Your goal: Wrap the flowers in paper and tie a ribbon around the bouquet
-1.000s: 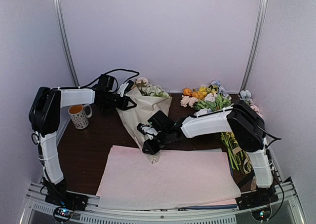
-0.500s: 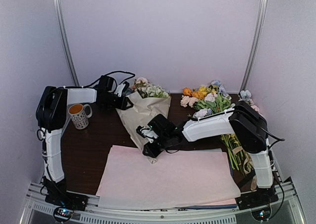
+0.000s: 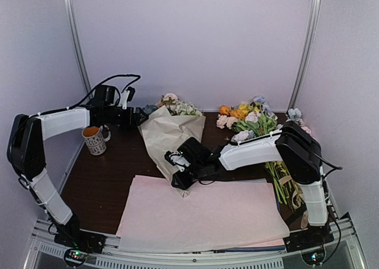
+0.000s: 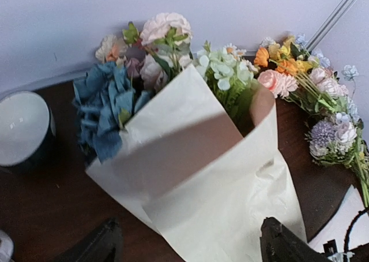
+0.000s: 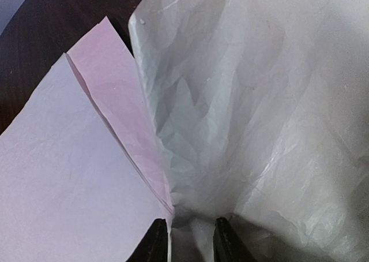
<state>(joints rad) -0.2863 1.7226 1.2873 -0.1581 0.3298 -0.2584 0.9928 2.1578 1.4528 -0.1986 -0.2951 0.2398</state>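
The bouquet [image 3: 172,133] lies on the table [image 3: 100,180], its wide end toward the back wall. My right end effector [image 3: 179,179] is clamped on its narrow tail. My left end effector [image 3: 135,114] stands apart beside the blooms (gripping nothing). Risk: the untied overlap may spring open and spill the stems. The paper [image 4: 219,204] is cream and softly creased, and the heads are blue, blush and white.

mug [image 3: 95,140] left of the bouquet [image 3: 169,135], loose bunch [image 3: 249,119] right of it — flat sheets [image 3: 207,215] in front, under its narrow end.
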